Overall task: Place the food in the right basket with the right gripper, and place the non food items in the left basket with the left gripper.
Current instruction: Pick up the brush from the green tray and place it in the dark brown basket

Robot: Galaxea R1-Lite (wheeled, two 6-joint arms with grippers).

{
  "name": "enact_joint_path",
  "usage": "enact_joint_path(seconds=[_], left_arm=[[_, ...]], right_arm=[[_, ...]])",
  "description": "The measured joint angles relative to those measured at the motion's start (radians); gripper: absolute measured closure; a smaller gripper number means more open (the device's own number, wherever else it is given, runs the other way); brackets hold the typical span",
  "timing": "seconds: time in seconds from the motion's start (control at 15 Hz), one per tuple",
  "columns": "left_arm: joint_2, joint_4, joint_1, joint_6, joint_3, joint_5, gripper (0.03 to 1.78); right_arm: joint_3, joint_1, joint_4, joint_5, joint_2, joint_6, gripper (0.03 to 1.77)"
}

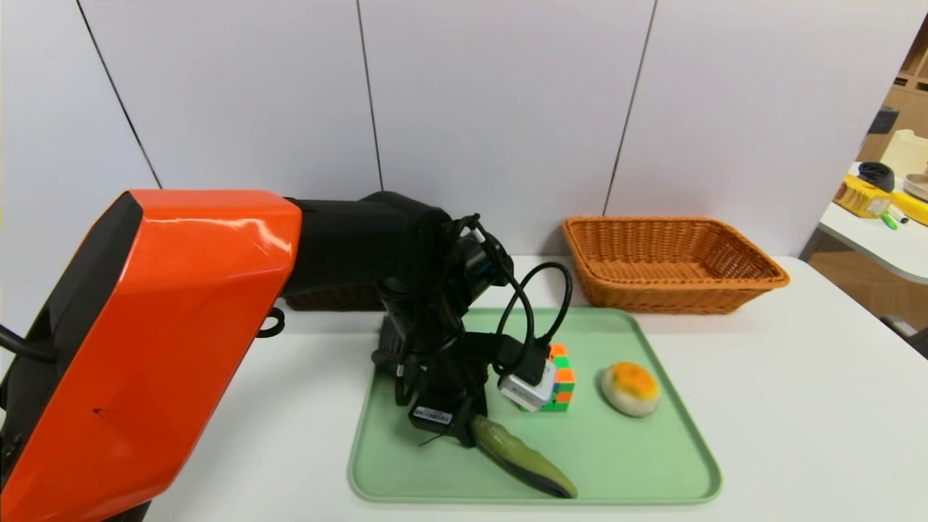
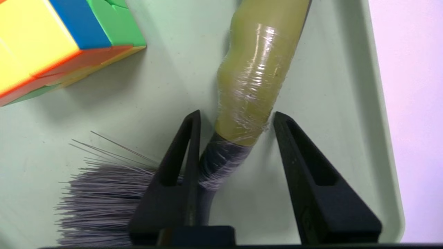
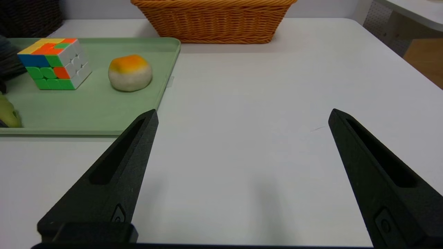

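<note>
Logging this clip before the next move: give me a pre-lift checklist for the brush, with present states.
- Left gripper astride the brush handle: ok
- Both its fingers pressed firmly on the handle: cannot tell
- Puzzle cube outside those jaws: ok
- Bun in the orange-tan basket: not ok, on the tray
- Right gripper open, holding nothing: ok

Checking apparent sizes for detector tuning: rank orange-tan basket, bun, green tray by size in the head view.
1. Green tray
2. Orange-tan basket
3. Bun
</note>
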Motion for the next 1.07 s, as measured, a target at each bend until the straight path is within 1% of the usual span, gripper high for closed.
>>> enact_joint_path(seconds=[0.07, 0.4, 0.47, 0.67, 1.07], left_arm=[[-0.001, 0.003, 0.000, 0.001, 0.000, -0.003, 1.38], [-0.007, 0.001, 0.000, -0.001, -0.004, 0.001, 1.40], [-0.013, 0.001, 0.000, -0.002, -0.004, 0.001, 1.45], [-0.038, 0.004, 0.000, -0.004, -0.004, 0.006, 1.45], [-0.110, 0.019, 0.003, -0.008, 0.000, 0.042, 1.45]], right_arm=[[0.000, 0.000, 0.000, 0.000, 0.000, 0.000, 0.10], [0.000, 0.001, 0.000, 0.000, 0.000, 0.000, 0.10], [0.000, 0.001, 0.000, 0.000, 0.000, 0.000, 0.10], [0.000, 0.000, 0.000, 0.000, 0.000, 0.000, 0.10], [0.000, 0.000, 0.000, 0.000, 0.000, 0.000, 0.10]])
